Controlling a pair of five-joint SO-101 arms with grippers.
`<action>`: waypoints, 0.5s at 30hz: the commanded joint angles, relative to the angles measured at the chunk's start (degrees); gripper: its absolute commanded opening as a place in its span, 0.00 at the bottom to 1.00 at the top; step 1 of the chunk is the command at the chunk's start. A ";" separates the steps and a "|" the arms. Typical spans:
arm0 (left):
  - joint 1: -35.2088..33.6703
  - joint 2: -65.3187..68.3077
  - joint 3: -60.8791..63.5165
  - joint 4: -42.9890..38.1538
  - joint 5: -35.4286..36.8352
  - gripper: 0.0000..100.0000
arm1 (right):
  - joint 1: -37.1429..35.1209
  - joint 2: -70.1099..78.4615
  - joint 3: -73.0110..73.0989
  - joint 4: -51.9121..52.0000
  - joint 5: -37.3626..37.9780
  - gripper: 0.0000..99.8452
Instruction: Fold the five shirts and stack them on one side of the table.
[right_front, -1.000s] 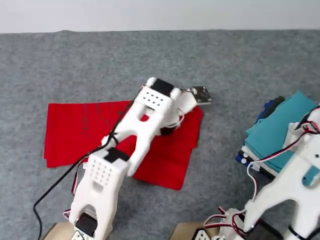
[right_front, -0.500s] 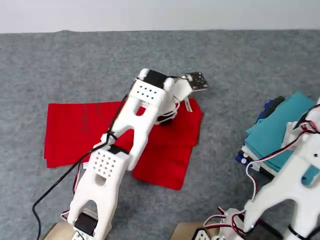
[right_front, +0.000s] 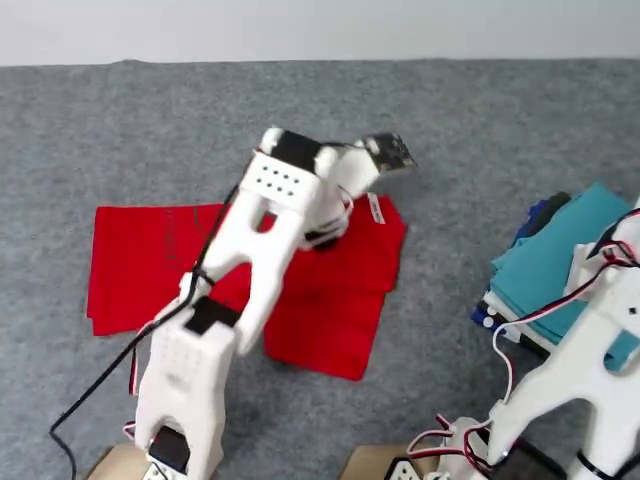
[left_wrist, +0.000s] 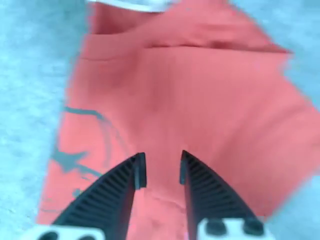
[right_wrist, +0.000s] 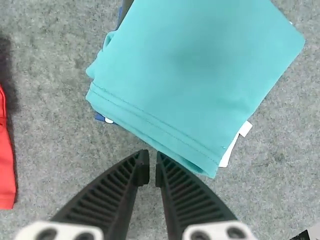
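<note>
A red shirt (right_front: 150, 262) lies partly folded on the grey table, left of centre. My left arm (right_front: 270, 230) stretches over its right half. In the left wrist view the left gripper (left_wrist: 161, 162) hangs above the red shirt (left_wrist: 200, 100), open, with nothing between its fingers. A folded teal shirt (right_front: 555, 255) tops a stack at the right edge, with a blue shirt (right_front: 530, 222) showing beneath it. My right gripper (right_wrist: 152, 159) is shut and empty, just short of the teal shirt's (right_wrist: 195, 75) near hem, over bare table.
The grey felt table (right_front: 460, 120) has free room at the back and between the red shirt and the stack. My right arm (right_front: 590, 350) stands at the front right, partly over the stack. The red shirt's edge (right_wrist: 4, 150) shows in the right wrist view.
My left arm has raised its wrist over the red shirt. The right arm and the stack have not moved.
</note>
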 joint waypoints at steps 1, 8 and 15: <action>4.57 -11.52 11.65 1.67 2.20 0.12 | -0.66 -1.71 -0.18 1.01 0.44 0.04; 13.80 -18.20 30.90 -0.26 4.04 0.12 | -0.66 -1.63 -0.18 0.92 0.44 0.04; 21.01 -17.14 38.73 -6.24 4.92 0.12 | -0.66 -1.63 -0.18 0.92 0.44 0.04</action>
